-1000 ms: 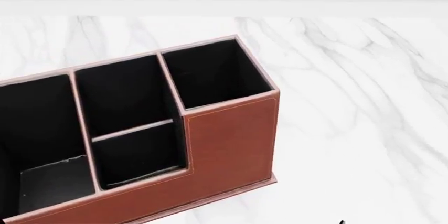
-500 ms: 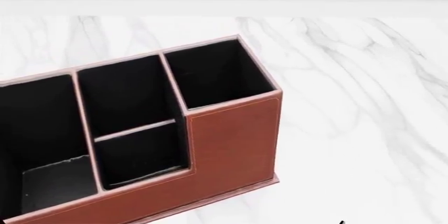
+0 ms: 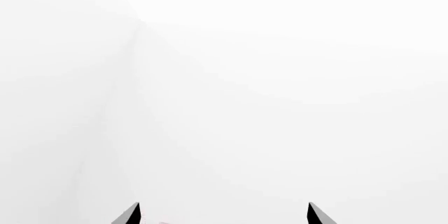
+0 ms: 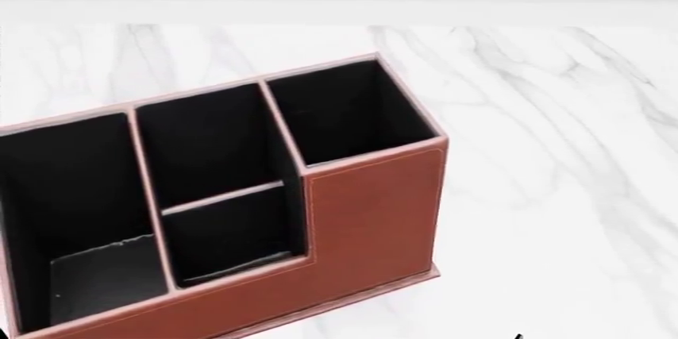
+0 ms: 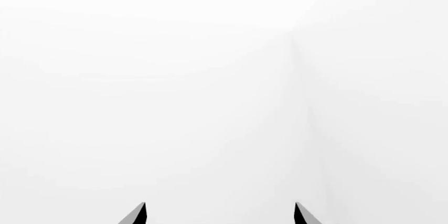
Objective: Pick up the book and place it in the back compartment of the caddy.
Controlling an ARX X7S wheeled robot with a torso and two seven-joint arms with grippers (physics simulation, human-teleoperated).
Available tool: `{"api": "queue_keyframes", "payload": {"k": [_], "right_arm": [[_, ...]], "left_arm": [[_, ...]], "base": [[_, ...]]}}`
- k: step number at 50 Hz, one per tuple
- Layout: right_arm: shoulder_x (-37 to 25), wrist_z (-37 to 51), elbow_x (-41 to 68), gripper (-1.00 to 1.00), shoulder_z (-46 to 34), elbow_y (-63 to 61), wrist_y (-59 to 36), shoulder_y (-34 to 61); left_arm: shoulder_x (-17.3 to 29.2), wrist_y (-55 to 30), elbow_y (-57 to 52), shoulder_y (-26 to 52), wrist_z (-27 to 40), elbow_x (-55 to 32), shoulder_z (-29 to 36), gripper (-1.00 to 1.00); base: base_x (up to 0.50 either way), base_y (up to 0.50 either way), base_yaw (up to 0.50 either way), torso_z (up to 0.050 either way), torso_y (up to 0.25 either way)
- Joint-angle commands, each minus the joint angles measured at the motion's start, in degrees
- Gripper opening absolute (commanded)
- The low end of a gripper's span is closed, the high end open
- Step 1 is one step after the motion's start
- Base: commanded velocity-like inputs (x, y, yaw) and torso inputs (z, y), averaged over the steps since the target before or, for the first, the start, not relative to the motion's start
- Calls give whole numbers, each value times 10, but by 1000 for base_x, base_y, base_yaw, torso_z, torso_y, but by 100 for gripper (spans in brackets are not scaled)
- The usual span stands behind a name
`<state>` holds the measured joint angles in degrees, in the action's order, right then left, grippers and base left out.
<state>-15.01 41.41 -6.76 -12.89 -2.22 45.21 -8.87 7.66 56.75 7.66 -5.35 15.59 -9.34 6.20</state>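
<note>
Task barely begun. Book not in any view, location unknown. Caddy (image 4: 360,220) near tabletop's (image 4: 561,196) near edge; back compartment (image 4: 206,144) empty. Left gripper (image 3: 222,214) and right gripper (image 5: 220,214) spread, holding nothing, facing blank wall. Locating, grasping, placing all remain.
</note>
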Motion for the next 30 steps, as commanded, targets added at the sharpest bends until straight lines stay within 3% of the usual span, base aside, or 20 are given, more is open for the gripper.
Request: {"api": "queue_keyframes", "payload": {"k": [1, 30], "right_arm": [[-1, 3, -2, 100, -2, 0, -1, 0], [-8, 9, -3, 100, -10, 3, 15, 1]], "left_arm": [[1, -1, -1, 0, 2, 0, 1, 100], [1, -1, 1, 2, 4, 4, 0, 100]], "base": [[0, 55, 0, 0, 0], [0, 24, 0, 0, 0]]}}
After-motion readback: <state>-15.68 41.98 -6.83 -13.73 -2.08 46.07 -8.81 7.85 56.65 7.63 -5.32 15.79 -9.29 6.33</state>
